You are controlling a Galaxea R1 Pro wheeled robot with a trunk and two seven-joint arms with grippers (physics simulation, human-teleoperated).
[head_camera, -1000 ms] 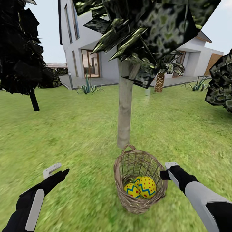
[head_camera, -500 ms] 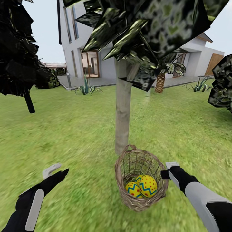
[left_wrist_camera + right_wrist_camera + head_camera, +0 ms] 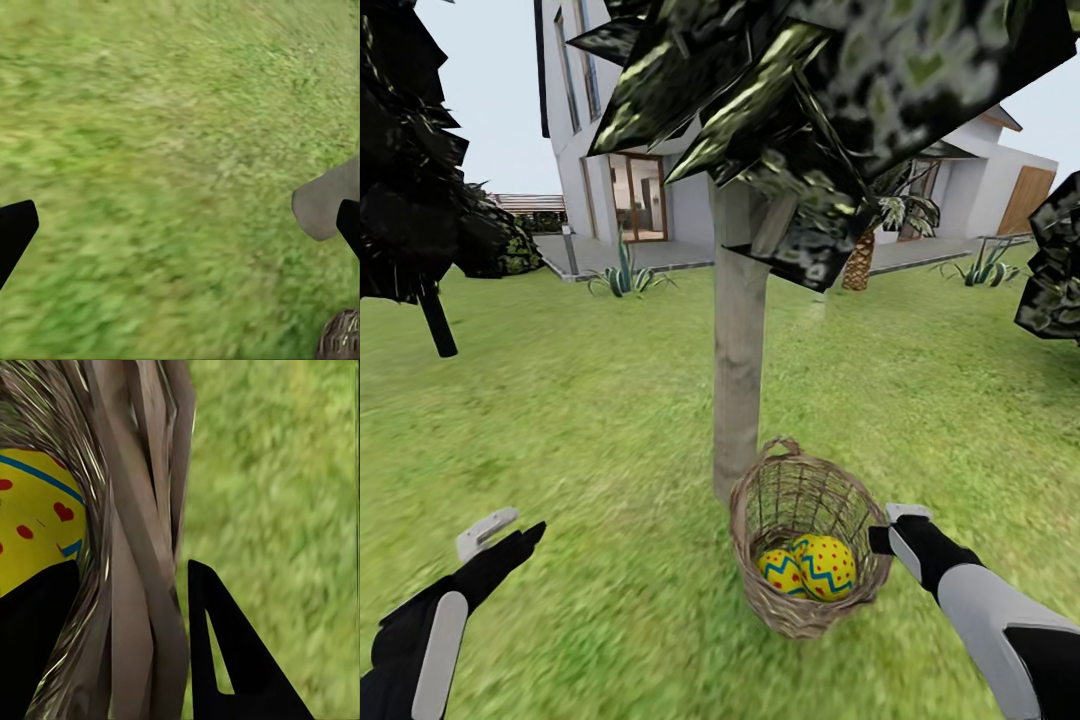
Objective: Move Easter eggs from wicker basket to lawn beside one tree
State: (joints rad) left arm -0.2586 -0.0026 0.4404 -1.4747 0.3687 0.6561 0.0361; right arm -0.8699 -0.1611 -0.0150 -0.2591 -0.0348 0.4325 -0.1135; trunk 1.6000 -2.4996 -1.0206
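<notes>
Grass [image 3: 590, 420] spreads toward a white house [image 3: 660, 150]. Left gripper [image 3: 500, 535] hangs spread and empty over the lawn. Just right of the tree [image 3: 740, 370], the basket [image 3: 805, 605] holds the eggs [image 3: 810, 568]; right gripper [image 3: 890, 528] pinches its rim, one finger [image 3: 232, 660] outside.

A white house [image 3: 660, 150] stands behind a dark tree [image 3: 410, 200], a palm [image 3: 860, 250] and spiky plants [image 3: 622, 275].
</notes>
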